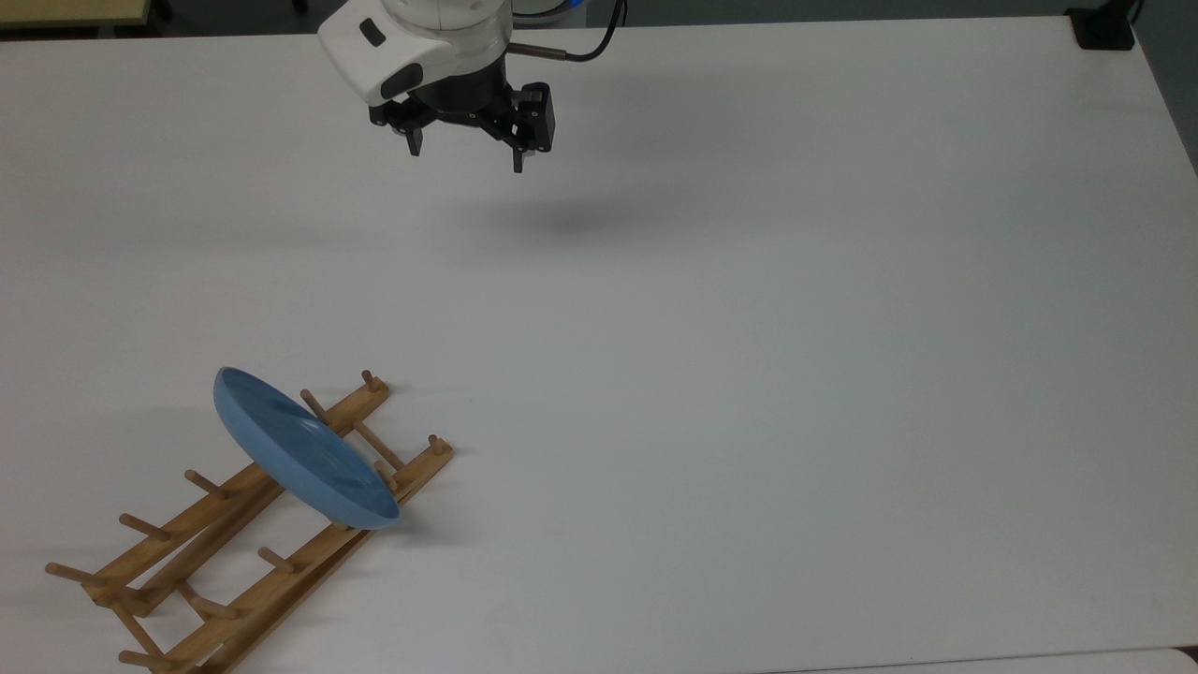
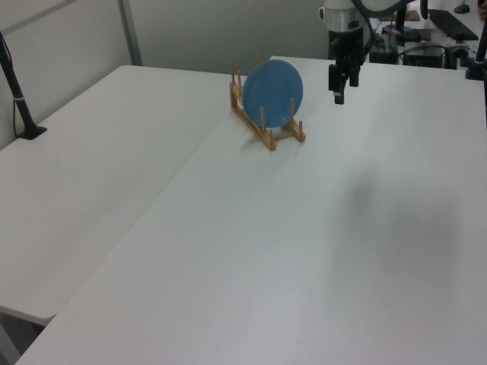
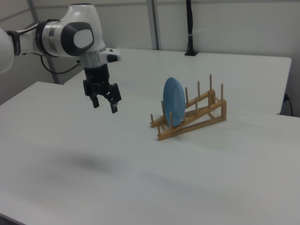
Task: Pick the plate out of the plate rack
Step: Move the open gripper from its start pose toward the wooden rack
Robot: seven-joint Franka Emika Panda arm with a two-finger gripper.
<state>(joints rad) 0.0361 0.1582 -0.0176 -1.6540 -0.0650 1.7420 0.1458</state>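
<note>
The light-blue plate [image 1: 304,451] [image 2: 273,93] [image 3: 173,101] stands on edge between the pegs of the wooden plate rack [image 1: 234,534] [image 2: 262,131] [image 3: 199,115], near the rack's end that faces the arm. The rack lies at the lower left of the top view. My gripper [image 1: 465,153] [image 2: 338,90] [image 3: 104,104] hangs above the white table, well away from the plate, at the top centre of the top view. Its fingers are open and hold nothing.
The white table [image 1: 749,374] stretches wide around the rack. A second white table [image 2: 84,160] adjoins it at the left view's left. A black post base [image 1: 1104,28] sits at the top view's far right corner.
</note>
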